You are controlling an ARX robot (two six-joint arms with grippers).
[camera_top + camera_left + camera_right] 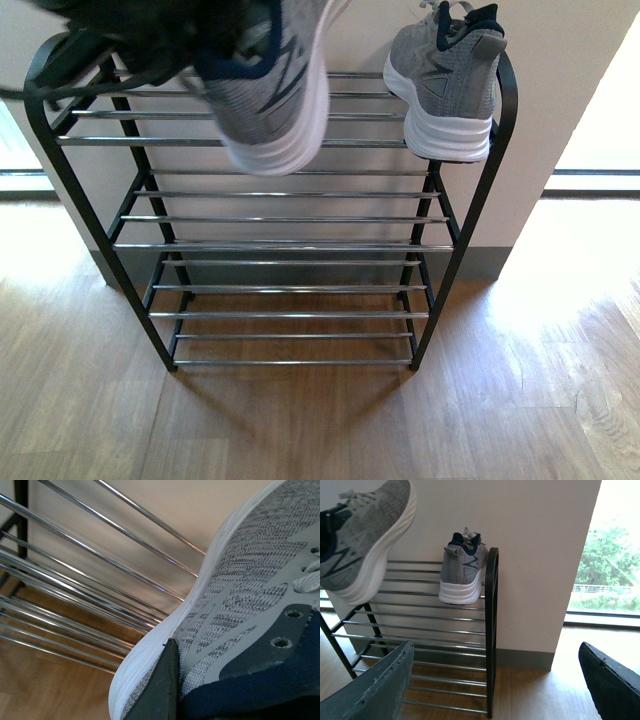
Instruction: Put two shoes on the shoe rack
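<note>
The shoe rack (285, 219) stands on the wooden floor (300, 430), close against a pale wall (360, 40). One shoe (450, 85) rests on the top tier at its right end, next to the black side frame. Its heel points toward the robot, and the white sole lies on the silver rods.

The second shoe (270, 100) is in the air above the left-middle part of the top tier. It is tilted, with its white sole turned toward the rack, and it does not touch the rods. The left end effector (175, 40) pinches this shoe near its navy collar. In the left wrist view, one dark finger (160, 690) presses against the grey knit side, just beside the sole.

The right end effector (492, 690) is spread wide and holds nothing. It is in front of the rack, well apart from both shoes.
</note>
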